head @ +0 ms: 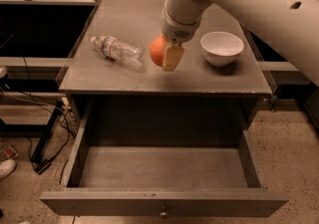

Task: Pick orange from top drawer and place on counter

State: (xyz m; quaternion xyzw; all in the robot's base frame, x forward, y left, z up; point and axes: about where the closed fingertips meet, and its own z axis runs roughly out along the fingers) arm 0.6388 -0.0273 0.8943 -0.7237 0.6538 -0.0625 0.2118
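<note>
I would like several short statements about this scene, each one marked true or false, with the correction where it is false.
1. The wide grey top drawer is open and holds nothing. True.
2. The small round orange fruit lies in that drawer. False: the gripper holds it over the flat grey counter, between bottle and bowl.
3. The clear plastic bottle stands upright. False: it lies on its side on the counter.
4. The white round bowl sits on the counter, apart from the fruit. True.

Tool [164,56] grips orange [156,50] over counter [124,77]; top drawer [164,207] open; bottle [117,49], bowl [222,48] either side.
</note>
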